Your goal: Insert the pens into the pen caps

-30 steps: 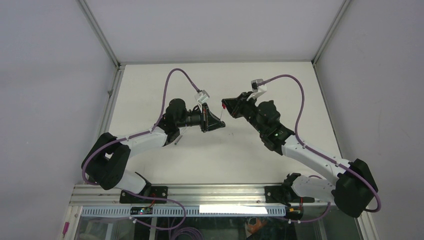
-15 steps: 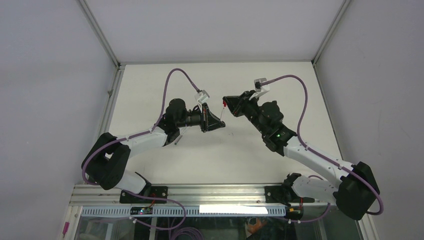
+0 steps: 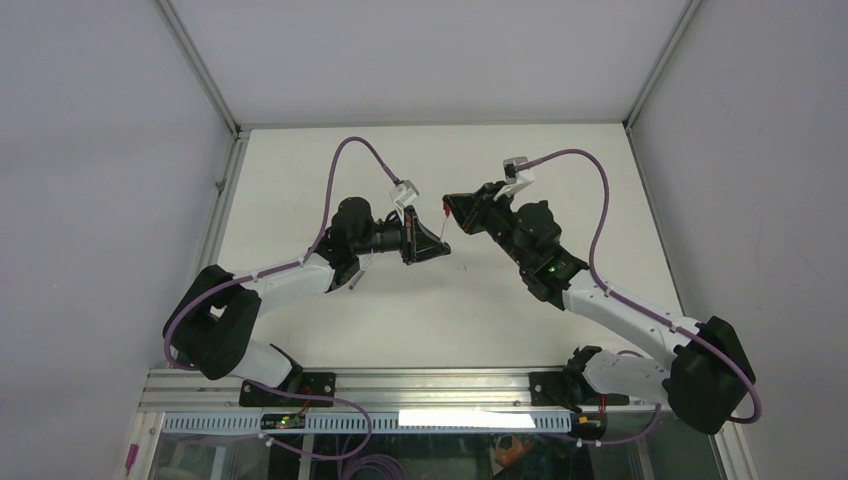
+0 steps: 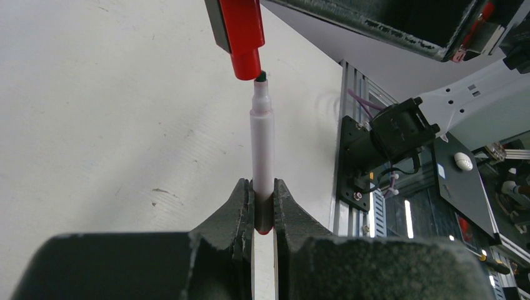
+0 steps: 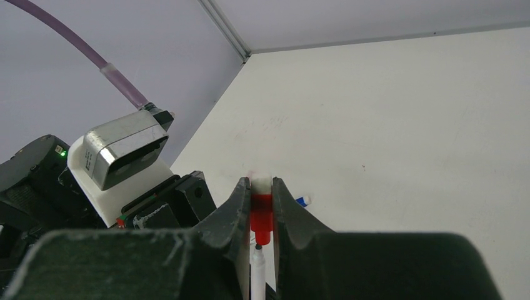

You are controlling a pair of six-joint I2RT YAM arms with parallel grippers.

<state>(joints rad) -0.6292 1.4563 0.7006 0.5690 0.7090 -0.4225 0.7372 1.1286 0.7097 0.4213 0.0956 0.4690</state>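
The left hand [image 4: 262, 189] is clamped on the lower end of a pale pen [image 4: 262, 144], which stands straight out from the fingers. The pen's dark tip sits right at the open mouth of the red cap [image 4: 240, 31], a little off to one side of it. From this wrist view I cannot tell whether the tip has gone in.

The right hand [image 5: 261, 209] is closed tight on that red cap, with the cap's narrow open end poking out between the fingers. Its own wrist view looks along the cap. There the pen tip sits directly under the cap's mouth, touching it or just short of it. This view alone also shows a small blue cap [image 5: 303, 200] lying on the surface [image 3: 450, 310] beyond the red cap.

The top view shows what neither wrist camera does. Both hands meet in the air above the middle of the surface, and the red cap is only a fleck between them. The pen is a thin pale line running from the red cap to the left hand.
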